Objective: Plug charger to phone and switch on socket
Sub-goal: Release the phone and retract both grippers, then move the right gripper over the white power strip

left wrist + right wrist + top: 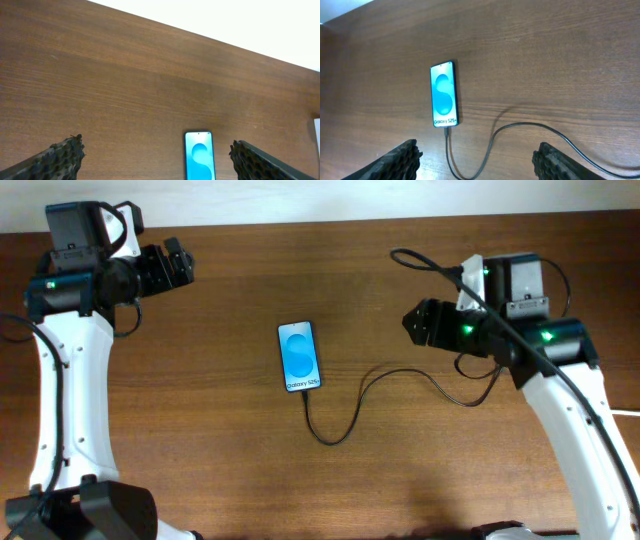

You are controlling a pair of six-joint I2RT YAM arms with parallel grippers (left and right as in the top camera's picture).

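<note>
- The left jaws stood wide apart and held nothing; their dark, honeycomb-textured fingers [60, 160] framed bare wood and the phone in the left wrist view.
- The right jaws were likewise spread wide and empty, with their black textured fingers [402, 160] at the two lower corners of the right wrist view.
- Both sets of jaws hung clear of everything on the brown wood-grain counter [250, 480].
- A slim, dark-framed rectangular phone [300, 356] with a bright blue screen lay flat near the middle of the counter, between the two sets of jaws.
- Seen from overhead, its long axis ran from 12 to 6 o'clock, and its dark "Galaxy S25" text sat at the 6 o'clock end.
- From the phone, the left jaws were at about 10 o'clock and well apart from it, while the right jaws were between 2 and 3 o'clock.
- A thin black charger cable [400, 370] met the phone's 6 o'clock end with its small tip.
- From there it looped down toward 6 o'clock, then curled away toward 3 o'clock and passed under the white-and-black right arm [570, 410].
</note>
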